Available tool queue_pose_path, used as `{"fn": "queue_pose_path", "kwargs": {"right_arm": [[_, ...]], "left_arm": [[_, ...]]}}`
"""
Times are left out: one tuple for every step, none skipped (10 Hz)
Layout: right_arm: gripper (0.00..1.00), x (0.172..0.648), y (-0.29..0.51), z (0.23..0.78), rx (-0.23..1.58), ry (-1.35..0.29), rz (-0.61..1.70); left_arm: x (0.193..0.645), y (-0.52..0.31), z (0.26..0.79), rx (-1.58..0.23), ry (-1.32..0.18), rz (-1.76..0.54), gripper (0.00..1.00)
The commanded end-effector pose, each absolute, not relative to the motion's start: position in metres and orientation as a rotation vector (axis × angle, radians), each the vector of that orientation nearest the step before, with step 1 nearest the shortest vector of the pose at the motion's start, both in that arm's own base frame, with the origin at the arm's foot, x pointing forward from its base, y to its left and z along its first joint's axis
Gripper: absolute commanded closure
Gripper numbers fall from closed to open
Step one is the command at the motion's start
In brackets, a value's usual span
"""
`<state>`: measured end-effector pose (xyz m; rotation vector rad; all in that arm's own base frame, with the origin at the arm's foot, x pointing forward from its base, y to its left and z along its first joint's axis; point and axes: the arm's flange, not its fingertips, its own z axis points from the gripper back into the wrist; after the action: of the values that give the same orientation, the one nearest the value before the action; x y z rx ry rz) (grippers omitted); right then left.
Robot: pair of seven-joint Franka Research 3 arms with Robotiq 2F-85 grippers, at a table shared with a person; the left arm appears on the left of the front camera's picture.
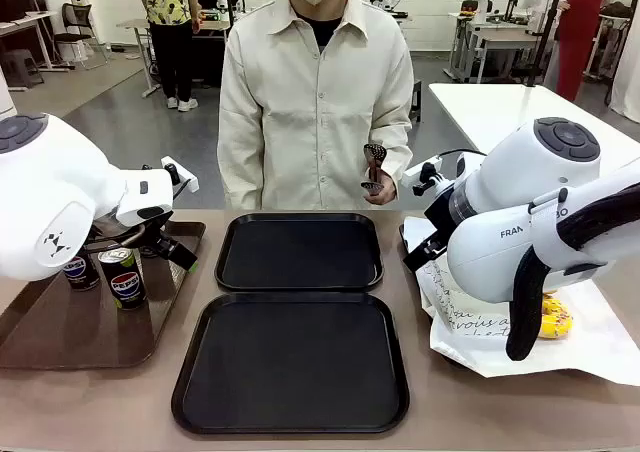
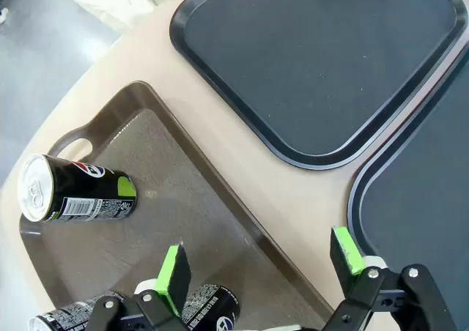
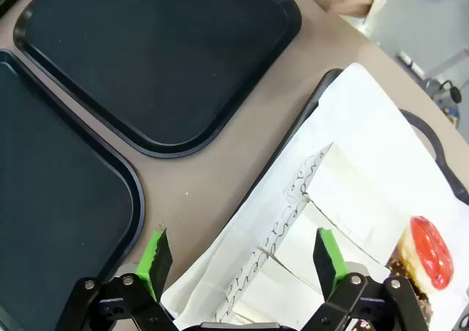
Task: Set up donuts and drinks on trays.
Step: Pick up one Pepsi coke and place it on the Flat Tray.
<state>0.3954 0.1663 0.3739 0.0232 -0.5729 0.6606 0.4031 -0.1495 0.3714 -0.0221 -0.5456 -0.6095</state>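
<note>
Straight on, the far black tray (image 1: 300,254) and the near black tray (image 1: 290,364) lie mid-frame. Three Pepsi cans (image 1: 125,277) stand on the brown tray (image 1: 60,332) at lower left, and a yellow donut (image 1: 556,318) lies on white paper (image 1: 600,342) at right.

From the left wrist, the left gripper (image 2: 260,263) hangs released over the brown tray's edge, with one can just beside its finger at the bottom.

From the right wrist, the right gripper (image 3: 242,261) is spread wide over white paper sleeves (image 3: 352,199). A pink donut (image 3: 431,252) sits at lower right.
</note>
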Motion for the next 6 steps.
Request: {"fn": "queue_pose_path", "kwargs": {"right_arm": [[0.0, 0.3954, 0.1663, 0.3739, 0.023, -0.573, 0.661], [0.0, 0.3954, 0.1663, 0.3739, 0.023, -0.573, 0.661], [0.0, 0.3954, 0.1663, 0.3739, 0.023, -0.573, 0.661], [0.0, 0.3954, 0.1663, 0.3739, 0.023, -0.573, 0.661], [0.0, 0.3954, 0.1663, 0.3739, 0.023, -0.573, 0.661], [0.0, 0.3954, 0.1663, 0.3739, 0.023, -0.573, 0.661]], "left_arm": [[0.403, -0.1496, 0.3714, -0.022, -0.546, -0.61, 0.0], [0.403, -0.1496, 0.3714, -0.022, -0.546, -0.61, 0.0], [0.403, -0.1496, 0.3714, -0.022, -0.546, -0.61, 0.0], [0.403, -0.1496, 0.3714, -0.022, -0.546, -0.61, 0.0], [0.403, -0.1496, 0.3714, -0.022, -0.546, -0.61, 0.0], [0.403, -0.1496, 0.3714, -0.022, -0.546, -0.61, 0.0]]}}
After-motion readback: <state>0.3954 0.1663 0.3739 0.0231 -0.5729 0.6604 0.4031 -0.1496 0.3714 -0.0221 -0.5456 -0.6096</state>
